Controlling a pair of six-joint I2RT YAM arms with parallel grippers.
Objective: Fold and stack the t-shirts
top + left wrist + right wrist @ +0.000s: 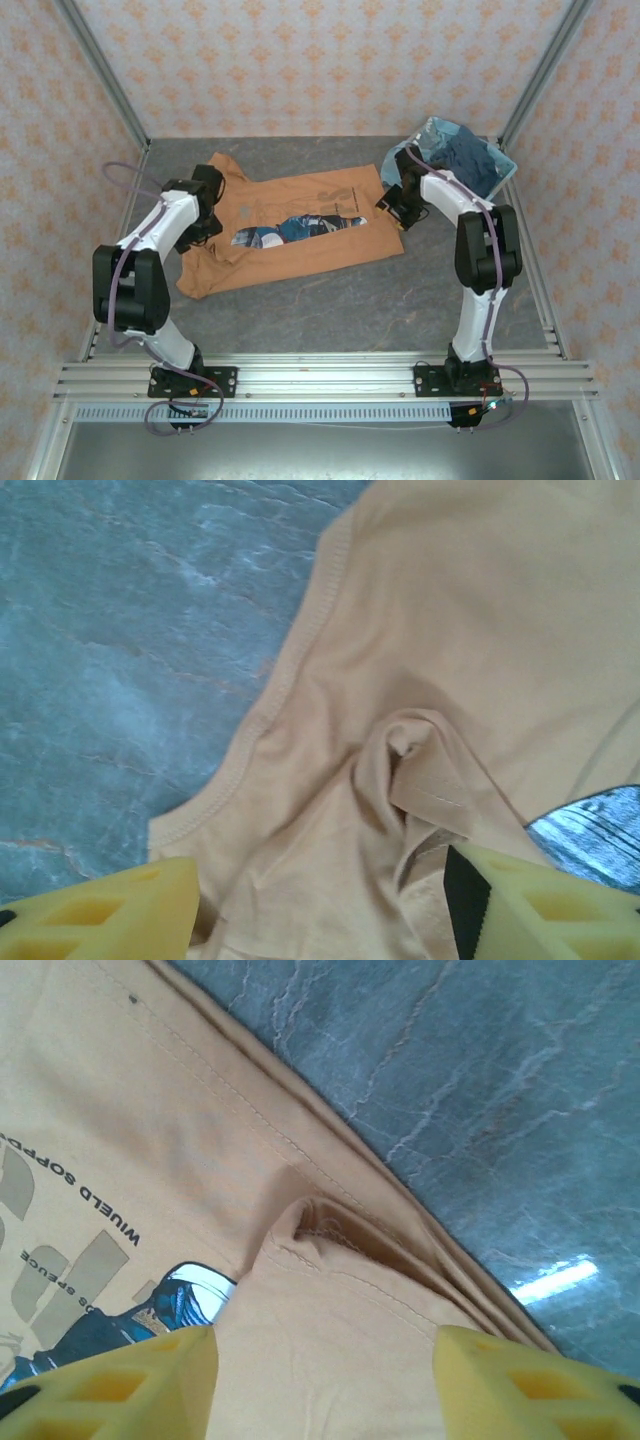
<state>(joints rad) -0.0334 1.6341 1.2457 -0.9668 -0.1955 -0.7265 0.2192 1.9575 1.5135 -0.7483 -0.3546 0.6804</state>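
Left gripper (320,905) and right gripper (325,1375): yellow fingers apart, gripping nothing, poised over opposite ends of the orange-tan cotton t-shirt (300,235) lying half-folded on the grey marbled table (330,300). Best to pinch both puckered hems at once, lift evenly, keep the cloth taut for a straight crease.

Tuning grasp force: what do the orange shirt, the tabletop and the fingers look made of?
Orange t-shirt: soft knit cloth, probably cotton jersey, matte; it wrinkles and shows stitched hems.
Tabletop: grey, marble-veined, slightly glossy; a light reflection shows, likely laminate or vinyl.
Left fingers: yellow, matte, moulded cut-outs; possibly foam or soft plastic.
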